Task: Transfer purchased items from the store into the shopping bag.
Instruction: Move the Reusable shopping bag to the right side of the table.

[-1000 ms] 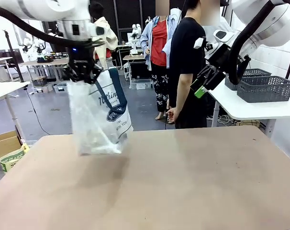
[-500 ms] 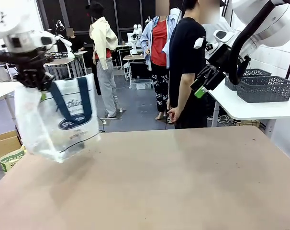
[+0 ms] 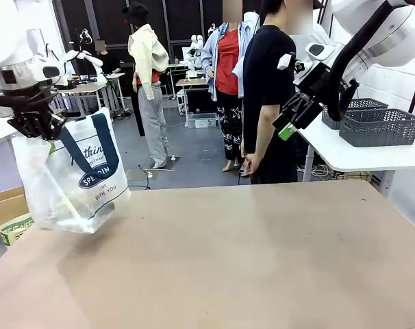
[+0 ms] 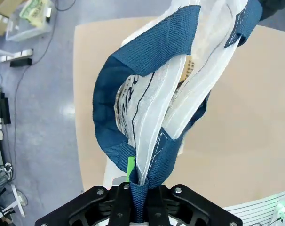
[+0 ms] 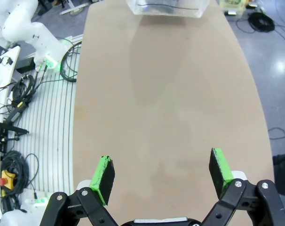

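Shopping bag (image 3: 74, 175) hanging tilted from left gripper (image 3: 35, 123) clamped on its navy handle (image 4: 142, 188), contents unclear, right gripper (image 5: 161, 176) spread wide, empty

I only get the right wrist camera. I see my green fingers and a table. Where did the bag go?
Observer: The left gripper holds the bag up by the table's left edge.
Operator: How is it holding it?
Observer: Its jaws are shut on the blue strap.
Operator: Is anything in the bag?
Observer: The left wrist camera shows something tan through the plastic; I can't tell what.
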### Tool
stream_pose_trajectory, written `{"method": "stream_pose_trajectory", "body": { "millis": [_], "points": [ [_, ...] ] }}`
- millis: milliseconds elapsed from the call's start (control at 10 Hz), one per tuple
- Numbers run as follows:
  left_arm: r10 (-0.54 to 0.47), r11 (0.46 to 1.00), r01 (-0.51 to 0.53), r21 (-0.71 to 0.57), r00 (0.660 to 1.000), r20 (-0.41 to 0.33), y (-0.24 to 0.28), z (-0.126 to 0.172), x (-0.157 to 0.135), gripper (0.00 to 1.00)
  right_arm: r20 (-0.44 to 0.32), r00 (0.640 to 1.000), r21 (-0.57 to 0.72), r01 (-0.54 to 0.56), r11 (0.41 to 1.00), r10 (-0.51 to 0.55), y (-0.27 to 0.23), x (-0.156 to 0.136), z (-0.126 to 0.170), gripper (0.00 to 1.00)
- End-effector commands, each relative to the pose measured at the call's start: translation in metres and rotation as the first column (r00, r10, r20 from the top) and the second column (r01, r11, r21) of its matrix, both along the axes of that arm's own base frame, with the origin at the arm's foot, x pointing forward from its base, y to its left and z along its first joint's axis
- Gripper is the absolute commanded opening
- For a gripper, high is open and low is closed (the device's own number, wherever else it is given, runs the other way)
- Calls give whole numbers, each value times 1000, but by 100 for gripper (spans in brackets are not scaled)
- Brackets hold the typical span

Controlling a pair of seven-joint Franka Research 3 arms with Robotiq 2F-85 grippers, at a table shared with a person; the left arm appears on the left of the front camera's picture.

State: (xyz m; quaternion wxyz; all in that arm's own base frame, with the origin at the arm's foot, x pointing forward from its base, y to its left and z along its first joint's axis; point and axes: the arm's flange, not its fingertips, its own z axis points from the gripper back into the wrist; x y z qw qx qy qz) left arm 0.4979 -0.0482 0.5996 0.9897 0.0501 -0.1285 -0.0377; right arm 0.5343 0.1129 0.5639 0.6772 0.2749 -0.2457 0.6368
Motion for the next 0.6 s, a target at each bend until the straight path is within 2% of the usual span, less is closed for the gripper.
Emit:
{"method": "stream_pose_trajectory", "body": {
  "millis": [0,100,200,500],
  "points": [
    [-11,1000,11,8,1000,12,-1,11,-2,0,-10,1000,1,7,1000,-7,1,0,1,100],
    [0,1000,0,0,1000,0,0,0,0,0,-10,1000,1,7,1000,-7,1,0,1,100],
    [86,996,-86,-11,996,23,13,-6,1,0,-10,1000,1,7,1000,-7,1,0,1,100],
    [219,975,-216,-55,974,59,44,-15,-16,0,-10,1000,1,7,1000,-7,1,0,1,100]
  ]
}}
